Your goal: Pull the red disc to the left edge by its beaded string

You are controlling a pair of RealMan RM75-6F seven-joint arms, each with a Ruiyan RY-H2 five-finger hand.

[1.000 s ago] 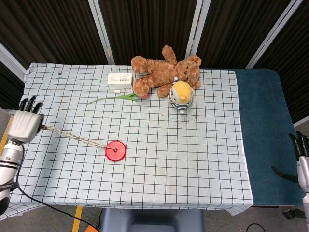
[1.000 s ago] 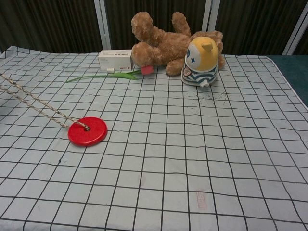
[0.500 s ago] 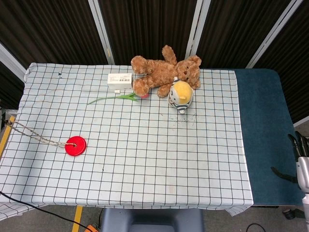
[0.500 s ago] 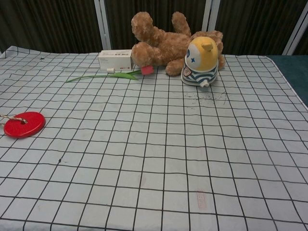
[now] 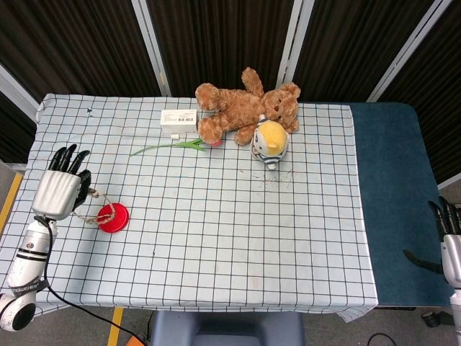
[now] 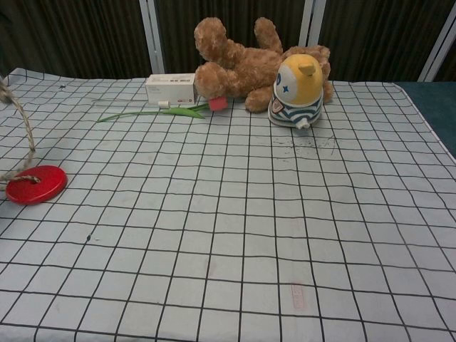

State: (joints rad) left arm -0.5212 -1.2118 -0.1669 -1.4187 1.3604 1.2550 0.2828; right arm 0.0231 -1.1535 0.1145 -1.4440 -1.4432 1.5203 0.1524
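Flat glossy red disc (image 5: 113, 217) sits near the checked cloth's (image 5: 216, 238) left edge, beaded string (image 5: 92, 205) looping up from it. Your left hand (image 5: 60, 191) has fingers spread; can't tell whether it's pinching the string. Right hand (image 5: 450, 241) hangs off-table, open and empty.

- red disc (image 5: 113, 217): smooth, hard-looking surface with a slight sheen, like plastic.
- beaded string (image 6: 27, 140): pale, knobbly strand, matt.
- left hand (image 5: 57, 190): silvery grey shell with a dull metallic look, black fingers.
- tablecloth (image 5: 216, 238): matt white cloth with a thin black grid, faintly creased.
- table's bare strip (image 5: 392, 202) at 3 o'clock: dark blue, matt, felt-like.
- teddy bear (image 5: 241, 108): brown, fuzzy plush.
- round yellow toy (image 6: 298, 87): soft, matt plush look.
- white box (image 5: 178, 119): matt, like card.
- green stem (image 5: 169, 146): thin, smooth.
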